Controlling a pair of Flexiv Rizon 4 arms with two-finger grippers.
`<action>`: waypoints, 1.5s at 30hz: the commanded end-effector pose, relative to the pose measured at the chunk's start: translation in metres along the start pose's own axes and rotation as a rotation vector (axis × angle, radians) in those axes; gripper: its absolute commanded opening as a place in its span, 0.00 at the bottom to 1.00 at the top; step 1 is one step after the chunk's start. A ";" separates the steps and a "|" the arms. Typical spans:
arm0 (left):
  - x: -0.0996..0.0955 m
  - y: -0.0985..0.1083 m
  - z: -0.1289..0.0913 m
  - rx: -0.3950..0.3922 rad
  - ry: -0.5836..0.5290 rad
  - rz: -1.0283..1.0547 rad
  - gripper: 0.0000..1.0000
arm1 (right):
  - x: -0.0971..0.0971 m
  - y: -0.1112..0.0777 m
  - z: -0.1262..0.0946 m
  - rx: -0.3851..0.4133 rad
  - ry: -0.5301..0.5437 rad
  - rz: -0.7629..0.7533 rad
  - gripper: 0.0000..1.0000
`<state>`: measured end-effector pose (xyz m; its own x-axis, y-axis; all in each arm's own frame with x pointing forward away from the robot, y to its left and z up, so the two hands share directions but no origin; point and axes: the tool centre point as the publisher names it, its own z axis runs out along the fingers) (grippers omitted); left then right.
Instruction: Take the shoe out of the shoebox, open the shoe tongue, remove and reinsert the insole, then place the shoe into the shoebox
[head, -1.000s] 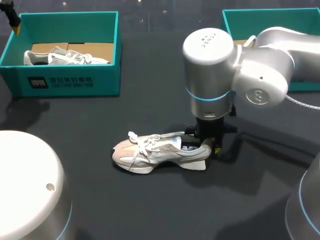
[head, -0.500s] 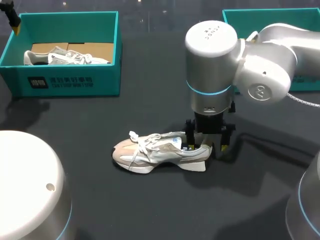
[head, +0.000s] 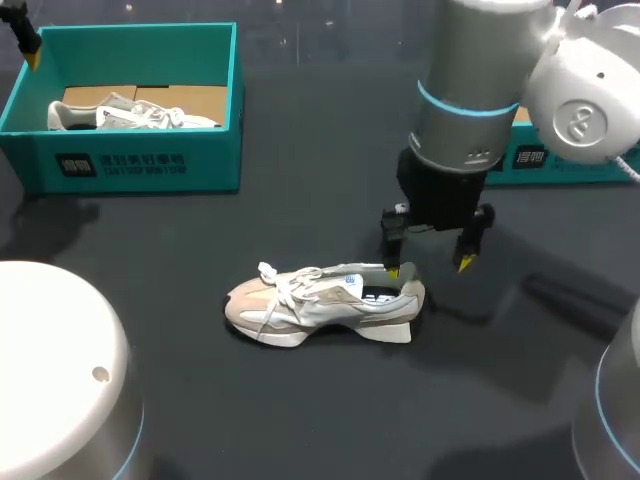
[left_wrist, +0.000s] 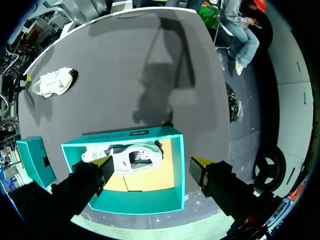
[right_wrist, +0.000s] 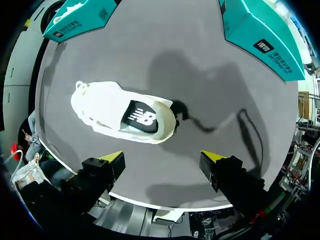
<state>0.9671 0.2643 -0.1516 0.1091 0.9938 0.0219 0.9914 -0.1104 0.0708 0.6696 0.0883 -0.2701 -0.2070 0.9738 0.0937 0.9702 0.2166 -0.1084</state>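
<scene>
A beige and white shoe (head: 325, 300) lies on its sole on the dark table, toe to the left, with the dark insole (right_wrist: 140, 117) showing in its opening. My right gripper (head: 430, 266) hangs open just above and behind the heel, touching nothing; in the right wrist view the shoe (right_wrist: 125, 117) lies ahead of the spread fingers of the right gripper (right_wrist: 164, 159). My left gripper (left_wrist: 152, 165) stands open high over the left teal shoebox (left_wrist: 135, 202), which holds a second shoe (left_wrist: 125, 157).
The left shoebox (head: 140, 165) sits at the table's back left. A second teal box (head: 545, 160) stands at the back right, mostly hidden by my right arm. My left arm's white housing (head: 60, 370) fills the front left corner.
My right gripper has opened, let go of the shoe's heel, and risen up and to the right. The shoe stays on the table. The left arm has not moved.
</scene>
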 end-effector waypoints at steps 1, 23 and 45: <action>0.000 -0.001 0.000 -0.001 0.002 0.002 1.00 | -0.003 0.006 0.002 0.019 0.023 -0.002 1.00; 0.000 -0.001 0.000 -0.001 0.002 0.002 1.00 | -0.044 -0.028 -0.015 -0.478 0.502 -0.792 1.00; 0.000 -0.001 0.000 -0.001 0.002 0.002 1.00 | -0.065 -0.010 0.017 -0.624 0.517 -0.883 1.00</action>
<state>0.9671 0.2643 -0.1516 0.1092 0.9938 0.0219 0.9914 -0.1105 0.0707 0.6777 0.0257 -0.2901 -0.8950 0.3253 0.3052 0.4454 0.6892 0.5715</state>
